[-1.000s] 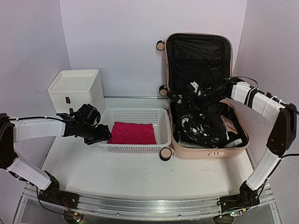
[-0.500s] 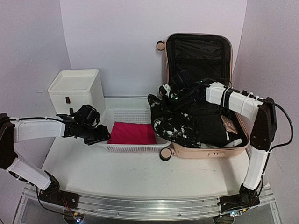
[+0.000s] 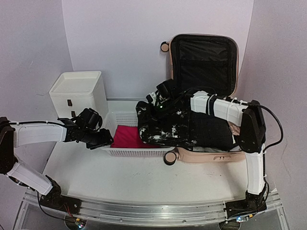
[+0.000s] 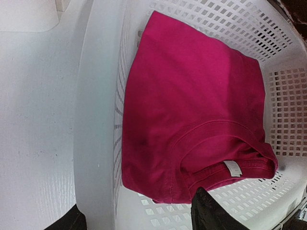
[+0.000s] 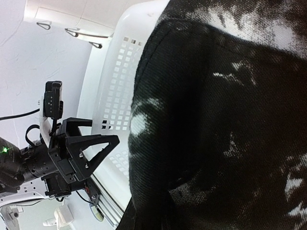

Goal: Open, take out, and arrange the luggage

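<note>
The pale pink luggage [image 3: 206,156] lies open at the right, its black-lined lid [image 3: 204,57] upright. A black garment with white blotches [image 3: 168,127] drapes from the case over the white mesh basket [image 3: 139,152]. My right gripper [image 3: 160,103] is shut on this garment's top edge above the basket. In the right wrist view the cloth [image 5: 216,120] hides the fingers. A folded red shirt [image 4: 192,105] lies in the basket. My left gripper [image 4: 136,207] is open, straddling the basket's left wall [image 4: 96,120] and holding nothing.
A white drawer unit [image 3: 79,93] stands at the back left. The case's caster wheel [image 3: 170,158] sits against the basket's near right corner. More dark items stay in the case under the garment. White walls close in on both sides.
My right arm has swung left from the suitcase, dragging the black blotched garment out over the basket. The left gripper stayed at the basket's wall and narrowed slightly.
</note>
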Motion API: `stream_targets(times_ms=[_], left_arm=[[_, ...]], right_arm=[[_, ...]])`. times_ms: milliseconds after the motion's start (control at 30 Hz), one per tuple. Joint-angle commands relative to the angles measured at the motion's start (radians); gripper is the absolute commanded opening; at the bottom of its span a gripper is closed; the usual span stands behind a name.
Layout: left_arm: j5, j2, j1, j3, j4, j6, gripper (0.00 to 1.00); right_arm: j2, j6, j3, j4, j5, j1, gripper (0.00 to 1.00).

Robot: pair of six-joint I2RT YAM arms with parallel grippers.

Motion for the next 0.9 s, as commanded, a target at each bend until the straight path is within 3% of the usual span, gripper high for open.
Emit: stream_targets(times_ms=[0,400,867], left_arm=[[0.069,-0.033,-0.011,0.005,0.081,-0.004,0.63],[0.069,-0.037,-0.013,0.002,0.090,-0.014,0.61],[0.060,-0.050,-0.015,-0.005,0.092,-0.016,0.62]], right_arm=[[0.045,0.022,0.084,0.210,-0.090,0.042,0.00],[0.218,0.065,0.197,0.366,-0.143,0.088,0.00],[0.305,0.156,0.196,0.424,-0.059,0.120,0.00]])
